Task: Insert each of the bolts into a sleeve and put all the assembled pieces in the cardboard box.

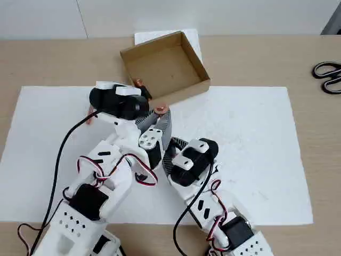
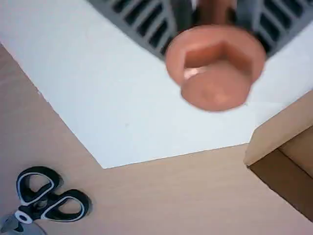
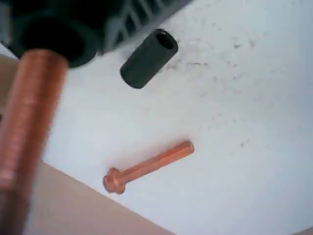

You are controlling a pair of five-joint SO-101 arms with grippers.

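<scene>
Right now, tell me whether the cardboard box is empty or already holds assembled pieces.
Not empty: in the high view the cardboard box has an assembled piece lying in it, along its left wall.

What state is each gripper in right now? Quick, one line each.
Left gripper: closed, holding a bolt just behind its head.
Right gripper: closed, holding a sleeve with a threaded bolt shaft sticking out of it.

A large white paper sheet (image 1: 250,144) covers the middle of the wooden desk (image 1: 42,64). Black-handled scissors (image 1: 329,76) lie at about 2 o'clock (on bare wood, off the sheet). A smaller white sheet (image 1: 146,36) lies at 12 o'clock.
</scene>
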